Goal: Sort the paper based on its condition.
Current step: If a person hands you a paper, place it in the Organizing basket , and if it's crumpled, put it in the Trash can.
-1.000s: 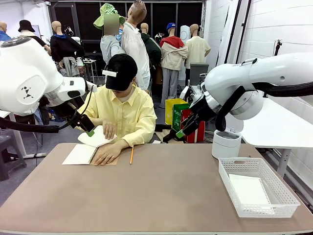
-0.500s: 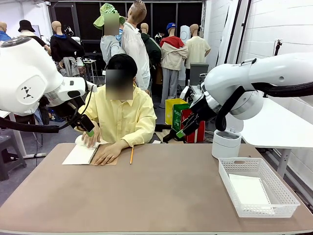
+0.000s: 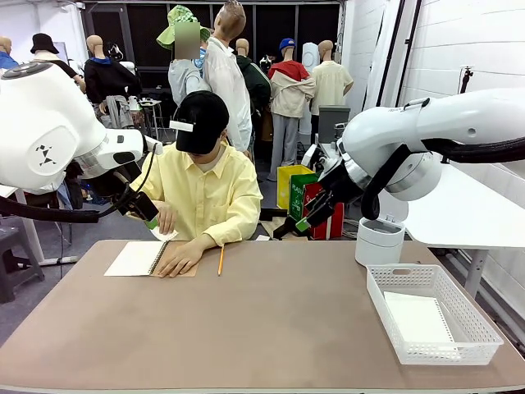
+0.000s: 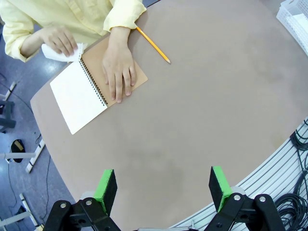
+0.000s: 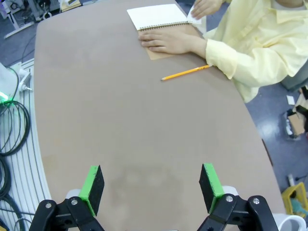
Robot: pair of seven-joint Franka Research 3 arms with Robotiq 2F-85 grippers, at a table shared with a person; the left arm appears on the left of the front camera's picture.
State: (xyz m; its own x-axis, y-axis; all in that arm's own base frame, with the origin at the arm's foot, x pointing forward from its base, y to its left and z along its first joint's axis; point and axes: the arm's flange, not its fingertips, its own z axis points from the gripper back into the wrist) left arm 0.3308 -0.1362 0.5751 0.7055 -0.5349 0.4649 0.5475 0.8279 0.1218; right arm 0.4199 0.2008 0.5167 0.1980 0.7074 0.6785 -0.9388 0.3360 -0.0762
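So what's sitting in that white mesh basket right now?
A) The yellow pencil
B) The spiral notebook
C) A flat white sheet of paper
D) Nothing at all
C: a flat white sheet lies on the bottom of the basket, while the pencil and the notebook lie outside it, on the other side of the table.

Lettering beginning 'PLAS' can be read on the green bin. Another mark is a small black emblem [image 3: 45, 154] of dots and strokes on the left arm's white joint housing [image 3: 33, 115], without letters.
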